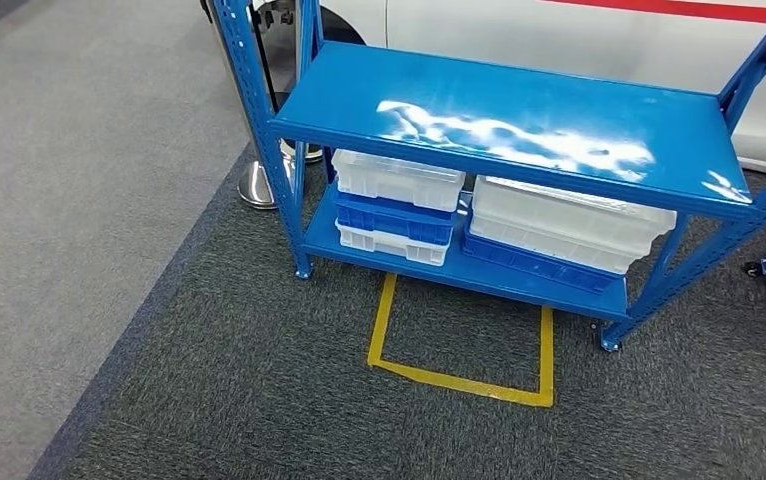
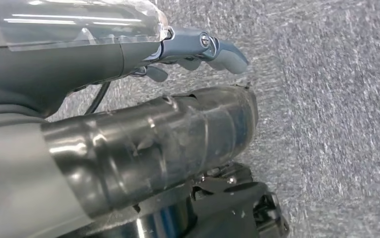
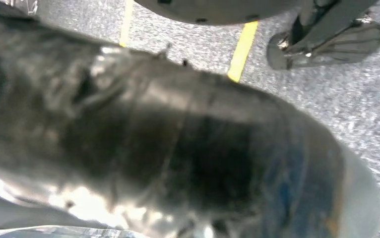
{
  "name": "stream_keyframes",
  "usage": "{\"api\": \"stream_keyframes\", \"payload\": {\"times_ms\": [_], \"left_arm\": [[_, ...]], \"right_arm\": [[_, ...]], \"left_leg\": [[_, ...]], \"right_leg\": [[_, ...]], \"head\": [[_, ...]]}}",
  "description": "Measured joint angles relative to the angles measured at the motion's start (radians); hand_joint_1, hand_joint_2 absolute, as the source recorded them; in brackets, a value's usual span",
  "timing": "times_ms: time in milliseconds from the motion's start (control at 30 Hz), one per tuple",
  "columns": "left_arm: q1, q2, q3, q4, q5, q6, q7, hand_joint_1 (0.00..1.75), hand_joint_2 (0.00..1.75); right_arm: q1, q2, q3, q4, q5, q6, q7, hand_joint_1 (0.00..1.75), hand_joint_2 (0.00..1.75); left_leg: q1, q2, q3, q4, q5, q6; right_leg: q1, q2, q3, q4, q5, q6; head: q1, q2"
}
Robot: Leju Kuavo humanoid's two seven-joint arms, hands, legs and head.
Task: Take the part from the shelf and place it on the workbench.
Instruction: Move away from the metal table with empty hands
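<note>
Status: you're facing the shelf [image 1: 519,120] from the front. Its top deck is bare, and two bin stacks sit on the lower deck: left stack [image 1: 396,205] and right stack [image 1: 564,228]. Their long sides run along the shelf's width.

I can't pick out the part itself, because the stacking hides what's in the bins. So this fits either a part down in a bin or a part that has left the shelf. I won't call a move.

Left hand [image 2: 198,49]: fingers [image 2: 227,54] are stretched out and slightly apart, with nothing between them. Only grey carpet [image 2: 337,124] lies beyond the tips.

Right hand: the wrist picture is too blurred, so I can't tell how its fingers sit or whether they hold anything. Yellow floor tape [image 3: 242,49] lies past it.

My read is that both arms hang low, so the shelf decks lie ahead of the fingertips. The left stack is nearer the left fingers and the right stack nearer the right. I can't judge which hand is closer overall.
</note>
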Motion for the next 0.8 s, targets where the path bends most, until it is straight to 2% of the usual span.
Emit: {"api": "stream_keyframes", "payload": {"times_ms": [67,133,167,200,267,300,333,367,400,500,533,567,633,667,700,733,767,800], "left_arm": [[0.002,0.000,0.000,0.000,0.001,-0.012,-0.008,0.00,0.00],[0.005,0.000,0.001,0.000,0.001,-0.020,-0.011,0.00,0.00],[0.006,0.001,0.002,0.000,0.001,-0.024,-0.013,0.00,0.00],[0.006,0.001,0.002,0.000,0.001,-0.028,-0.014,0.00,0.00],[0.003,0.001,0.002,0.000,0.001,-0.037,-0.019,0.00,0.00],[0.002,0.001,0.002,0.000,0.001,-0.041,-0.021,0.00,0.00],[0.002,0.002,0.002,0.000,0.001,-0.044,-0.024,0.00,0.00],[0.001,0.002,0.002,0.000,0.001,-0.048,-0.025,0.00,0.00],[0.001,0.002,0.002,0.000,0.001,-0.050,-0.026,0.00,0.00],[-0.001,0.002,0.002,0.000,-0.001,-0.055,-0.029,0.00,0.00],[-0.001,0.002,0.002,0.000,-0.003,-0.057,-0.031,0.00,0.00],[-0.001,0.002,0.002,0.000,-0.004,-0.058,-0.031,0.00,0.00],[0.002,0.002,0.002,0.000,-0.006,-0.060,-0.032,0.00,0.00],[0.004,0.003,0.002,0.000,-0.006,-0.060,-0.032,0.00,0.00],[0.006,0.003,0.002,0.000,-0.007,-0.060,-0.032,0.00,0.00],[0.007,0.003,0.002,0.000,-0.007,-0.061,-0.032,0.00,0.00],[0.008,0.004,0.002,0.000,-0.008,-0.061,-0.032,0.00,0.00],[0.008,0.004,0.002,0.000,-0.008,-0.061,-0.032,0.00,0.00]], "right_arm": [[-0.001,0.000,0.001,0.000,0.007,0.000,0.001,0.00,0.00],[-0.002,0.000,0.004,0.000,0.010,0.000,0.002,0.00,0.00],[-0.001,0.000,0.005,0.000,0.010,0.000,0.002,0.00,0.00],[0.000,0.000,0.006,0.000,0.011,0.000,0.003,0.00,0.00],[0.001,-0.001,0.006,0.000,0.013,0.000,0.006,0.00,0.00],[0.001,-0.001,0.006,0.000,0.014,0.000,0.008,0.00,0.00],[0.001,-0.001,0.007,0.000,0.016,0.000,0.010,0.00,0.00],[0.000,-0.001,0.007,0.000,0.018,0.000,0.013,0.00,0.00],[0.000,-0.001,0.008,0.000,0.020,0.000,0.014,0.00,0.00],[0.000,-0.001,0.008,0.000,0.023,0.002,0.018,0.00,0.00],[0.000,-0.001,0.008,0.000,0.024,0.004,0.021,0.00,0.00],[0.000,-0.001,0.009,0.000,0.025,0.007,0.024,0.00,0.00],[0.000,-0.001,0.012,0.000,0.027,0.014,0.031,0.00,0.00],[0.000,-0.001,0.013,0.000,0.027,0.016,0.034,0.00,0.00],[0.001,-0.001,0.015,0.000,0.027,0.018,0.037,0.00,0.00],[0.001,-0.001,0.016,0.000,0.027,0.020,0.039,0.00,0.00],[0.001,-0.001,0.016,0.000,0.028,0.021,0.041,0.00,0.00],[0.002,0.000,0.017,0.001,0.029,0.024,0.042,0.00,0.00]], "left_leg": [[0.000,0.028,0.005,-0.010,0.006,0.007],[-0.002,0.053,0.004,-0.008,0.004,0.008],[-0.002,0.063,0.004,-0.007,0.002,0.007],[-0.002,0.070,0.004,-0.005,-0.001,0.004],[0.000,0.078,0.005,0.003,-0.007,-0.003],[-0.001,0.081,0.005,0.007,-0.012,-0.009],[-0.002,0.082,0.004,0.010,-0.015,-0.015],[-0.004,0.083,0.004,0.011,-0.018,-0.020],[-0.005,0.083,0.004,0.010,-0.020,-0.026],[-0.001,0.075,0.002,0.028,-0.038,-0.042],[0.001,0.068,-0.013,0.066,-0.060,-0.045],[0.002,0.061,-0.042,0.125,-0.090,-0.047],[0.002,0.053,-0.119,0.266,-0.145,-0.047],[0.002,0.052,-0.146,0.309,-0.149,-0.046],[0.002,0.051,-0.156,0.313,-0.132,-0.044],[0.002,0.051,-0.146,0.277,-0.096,-0.040],[0.001,0.050,-0.123,0.213,-0.049,-0.034],[-0.002,0.048,-0.097,0.146,-0.015,-0.027]], "right_leg": [[0.002,-0.060,-0.045,0.093,-0.056,0.006],[-0.003,-0.084,-0.101,0.208,-0.106,0.014],[-0.007,-0.088,-0.112,0.232,-0.108,0.017],[-0.011,-0.091,-0.103,0.220,-0.092,0.021],[-0.018,-0.099,-0.034,0.099,-0.034,0.025],[-0.018,-0.103,0.000,0.038,-0.014,0.023],[-0.016,-0.105,0.023,-0.003,-0.005,0.018],[-0.013,-0.105,0.032,-0.019,-0.007,0.012],[-0.009,-0.104,0.032,-0.019,-0.009,0.004],[-0.011,-0.099,0.037,-0.026,-0.013,-0.018],[-0.012,-0.098,0.040,-0.029,-0.014,-0.025],[-0.011,-0.098,0.042,-0.030,-0.016,-0.031],[-0.005,-0.096,0.047,-0.030,-0.022,-0.040],[-0.002,-0.093,0.052,-0.030,-0.026,-0.041],[0.000,-0.090,0.058,-0.030,-0.030,-0.042],[0.002,-0.086,0.066,-0.030,-0.036,-0.041],[0.004,-0.083,0.075,-0.030,-0.042,-0.040],[0.006,-0.081,0.082,-0.029,-0.050,-0.037]], "head": [[0.002,0.000],[0.002,0.000],[0.002,0.000],[0.002,0.000],[0.002,0.000],[0.002,0.000],[0.002,0.000],[0.002,0.000],[0.001,0.000],[0.001,0.000],[0.001,0.000],[0.001,0.000],[0.000,0.000],[0.000,0.000],[0.000,0.000],[0.000,0.000],[0.000,0.000],[0.001,0.000]]}}
